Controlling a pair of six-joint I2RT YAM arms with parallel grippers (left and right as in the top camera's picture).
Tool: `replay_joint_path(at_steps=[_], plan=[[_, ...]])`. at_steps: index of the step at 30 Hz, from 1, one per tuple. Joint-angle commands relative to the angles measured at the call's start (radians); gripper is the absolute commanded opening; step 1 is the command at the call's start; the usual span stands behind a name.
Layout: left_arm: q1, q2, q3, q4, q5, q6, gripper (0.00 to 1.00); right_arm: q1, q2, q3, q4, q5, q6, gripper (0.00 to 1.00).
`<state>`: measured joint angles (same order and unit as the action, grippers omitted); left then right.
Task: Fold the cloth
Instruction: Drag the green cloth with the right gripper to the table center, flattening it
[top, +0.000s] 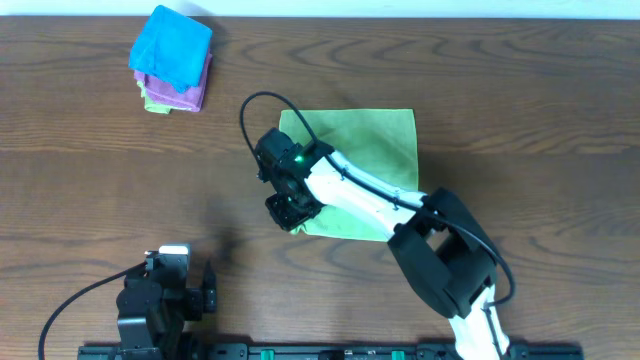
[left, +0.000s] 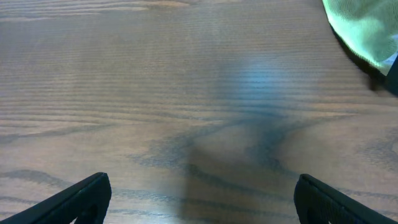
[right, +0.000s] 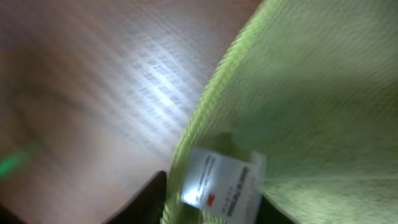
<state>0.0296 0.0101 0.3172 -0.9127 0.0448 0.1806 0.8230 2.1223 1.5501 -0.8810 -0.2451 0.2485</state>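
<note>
The light green cloth (top: 370, 150) lies spread on the wooden table at the centre. My right gripper (top: 290, 212) is at the cloth's front left corner. In the right wrist view the cloth (right: 317, 87) fills the right side, and its white tag (right: 221, 183) sits between the dark fingers of my right gripper (right: 211, 208), which is opening at that edge. My left gripper (top: 180, 262) is at the front left, well apart from the cloth. In the left wrist view it is open and empty (left: 202, 199) over bare wood, and a bit of the cloth (left: 367, 28) shows at the top right.
A stack of folded cloths, bright blue (top: 172, 45) on top of purple (top: 195, 95), sits at the back left of the table. The right arm (top: 370, 200) stretches across the front part of the green cloth.
</note>
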Motion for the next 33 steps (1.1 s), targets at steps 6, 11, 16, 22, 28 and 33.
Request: replay_joint_path(at_steps=[6,11,16,22,28,33], plan=[[-0.004,-0.006,-0.003,-0.011,-0.011,0.006,0.95,0.026,-0.183,-0.007,0.047,-0.051,-0.023,0.63],[-0.004,-0.006,-0.003,-0.011,-0.011,0.006,0.95,0.036,-0.307,-0.007,0.058,-0.073,-0.036,0.66],[-0.004,-0.006,-0.003,-0.011,-0.011,0.006,0.95,0.021,-0.416,-0.007,0.034,-0.002,-0.017,0.64],[-0.004,-0.006,-0.003,-0.011,-0.011,0.007,0.95,-0.04,-0.544,-0.008,-0.089,0.066,-0.074,0.66],[-0.004,-0.006,-0.003,-0.011,-0.011,0.007,0.95,-0.114,-0.68,-0.068,-0.181,0.066,-0.168,0.64],[-0.004,-0.006,-0.003,-0.01,-0.009,0.006,0.95,-0.176,-0.848,-0.23,-0.141,0.066,-0.167,0.64]])
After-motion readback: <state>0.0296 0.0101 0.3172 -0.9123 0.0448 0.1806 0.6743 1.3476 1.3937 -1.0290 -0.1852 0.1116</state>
